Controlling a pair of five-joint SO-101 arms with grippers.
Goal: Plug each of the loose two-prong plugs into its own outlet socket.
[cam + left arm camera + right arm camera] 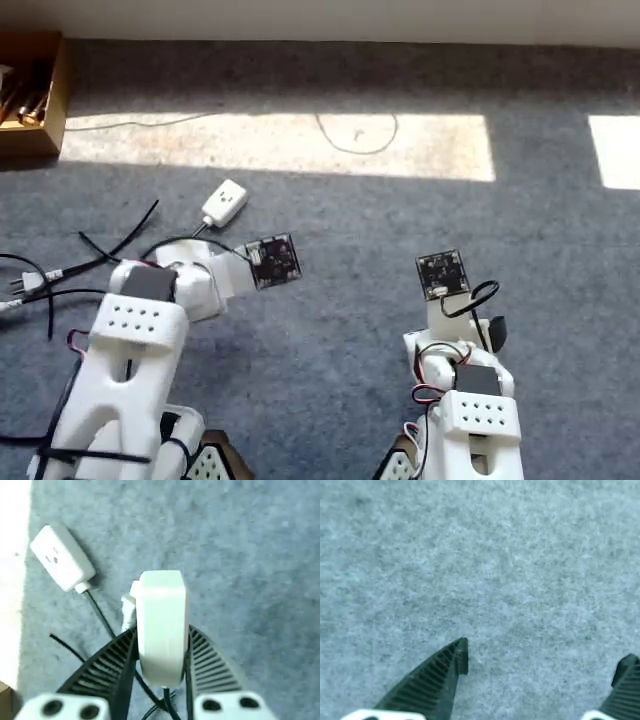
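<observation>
My left gripper (pixel 161 630) is shut on a white corded block (pixel 160 615); a black cord runs from under it, and I cannot tell whether it is a plug or a socket. It hangs above the grey carpet. A white outlet socket (pixel 62 557) with two slots lies on the carpet just beyond it, on its own black cord. In the high view this socket (pixel 224 203) lies ahead of the left arm (pixel 135 320). A white two-prong plug (pixel 30 283) lies at the far left. My right gripper (pixel 545 660) is open over bare carpet.
Black cables (pixel 110 250) loop over the carpet left of the left arm. A wooden box (pixel 35 95) stands at the back left. A thin wire (pixel 355 135) lies in the sunlit strip at the back. The right arm (pixel 465 390) stands at the front right.
</observation>
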